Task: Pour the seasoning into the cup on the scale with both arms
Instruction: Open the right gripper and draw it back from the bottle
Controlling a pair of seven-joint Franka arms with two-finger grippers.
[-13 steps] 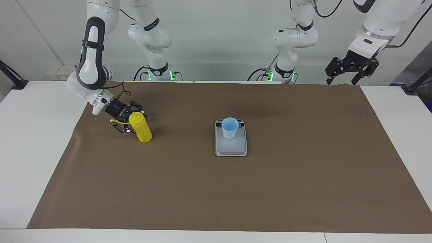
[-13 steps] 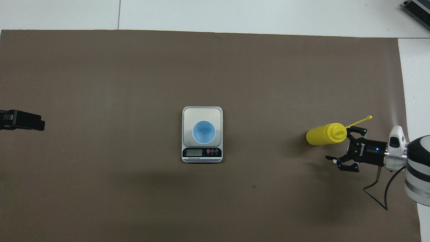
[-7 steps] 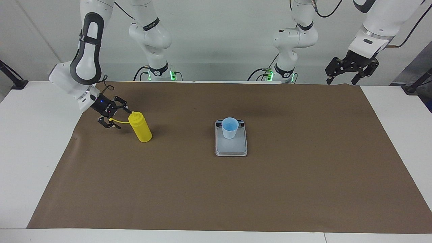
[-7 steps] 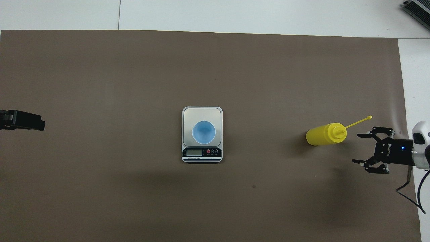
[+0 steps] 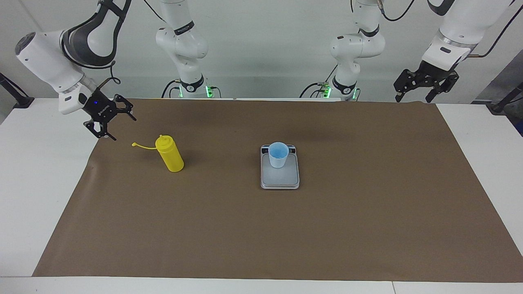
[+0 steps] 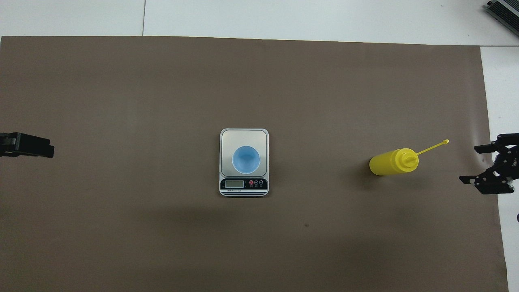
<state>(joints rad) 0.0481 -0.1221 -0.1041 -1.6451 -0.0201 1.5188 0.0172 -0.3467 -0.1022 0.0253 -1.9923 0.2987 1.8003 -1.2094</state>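
The yellow seasoning bottle [image 5: 170, 154] [image 6: 391, 162] stands upright on the brown mat toward the right arm's end, its thin cap strand [image 5: 143, 145] [image 6: 434, 147] sticking out sideways. My right gripper [image 5: 121, 127] [image 6: 469, 164] hangs open over the mat's edge, apart from the bottle and holding nothing. The light blue cup [image 5: 278, 155] [image 6: 246, 159] stands on the grey scale [image 5: 280, 177] [image 6: 243, 136] at mid-table. My left gripper [image 5: 412, 98] [image 6: 26, 144] waits open and raised at the left arm's end.
A brown mat [image 5: 286, 228] covers most of the white table [image 5: 32, 171]. The scale's dark display strip [image 6: 243, 184] faces the robots. A small dark speck [image 6: 306, 225] lies on the mat nearer to the robots than the scale.
My right gripper has drawn back from the bottle's top and risen toward the right arm's end of the table. The bottle stays standing. The left arm has not moved.
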